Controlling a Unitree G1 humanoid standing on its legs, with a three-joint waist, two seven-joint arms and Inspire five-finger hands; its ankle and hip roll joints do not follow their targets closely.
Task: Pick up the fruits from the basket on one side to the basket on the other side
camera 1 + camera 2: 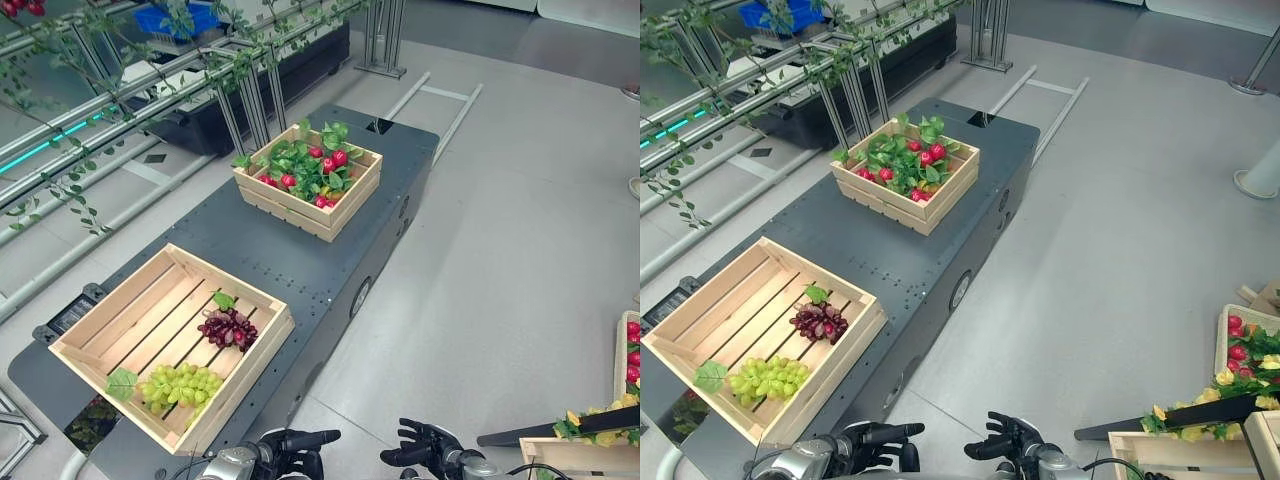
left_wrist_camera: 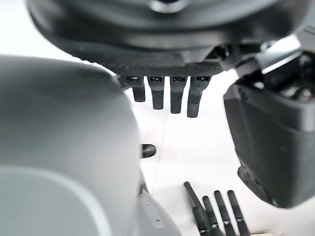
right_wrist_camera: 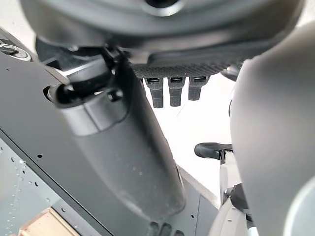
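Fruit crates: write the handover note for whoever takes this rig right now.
Left hand and right hand hang low at the near edge, fingers relaxed, both empty.
Near crate on the dark platform holds purple grapes and green grapes.
Far crate is packed with red fruit among leaves.
Nothing is in hand; which fruit has already been moved cannot be told. Next is probably a reach to a crate.

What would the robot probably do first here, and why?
Probably lift its left hand toward the near crate and the purple grapes. Both hands, the right hand too, hang low at the view's near edge, open and holding nothing. The green grapes lie in the same crate; the far crate holds leaves and red fruits.
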